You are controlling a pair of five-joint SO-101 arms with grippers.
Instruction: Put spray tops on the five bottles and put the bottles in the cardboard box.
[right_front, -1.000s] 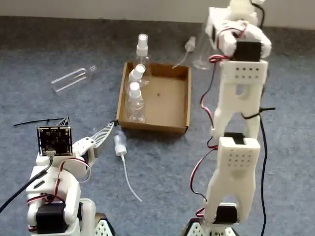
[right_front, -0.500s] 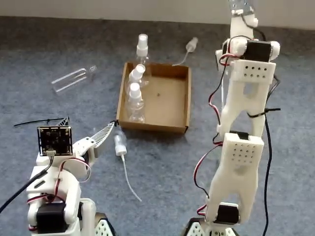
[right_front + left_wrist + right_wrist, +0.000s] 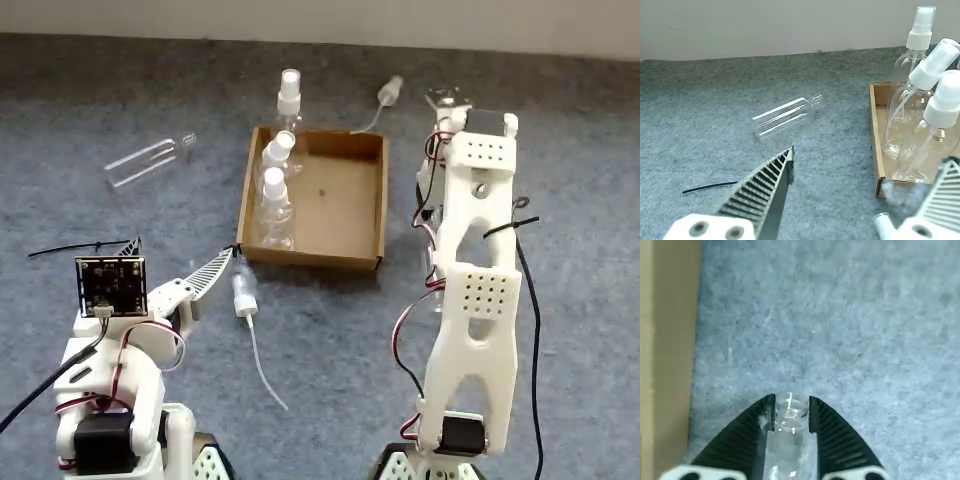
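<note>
The right gripper (image 3: 791, 407) is clenched on the neck of a clear bottle (image 3: 789, 452) without a top, over the carpet (image 3: 590, 250) just right of the cardboard box (image 3: 312, 258). The left gripper (image 3: 871, 157) is spread wide and holds nothing, near the box's near-left corner, beside a loose spray top (image 3: 243, 294). Two capped bottles (image 3: 278, 210) stand in the left side of the box. A third capped bottle (image 3: 289, 100) stands in the box's back-left corner, and an uncapped bottle (image 3: 150, 160) lies at the far left.

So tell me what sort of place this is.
Probably a robotics test bench: a small white left arm and right arm stand on a grey felt-covered table, with spray bottles and a cardboard box as props.
</note>
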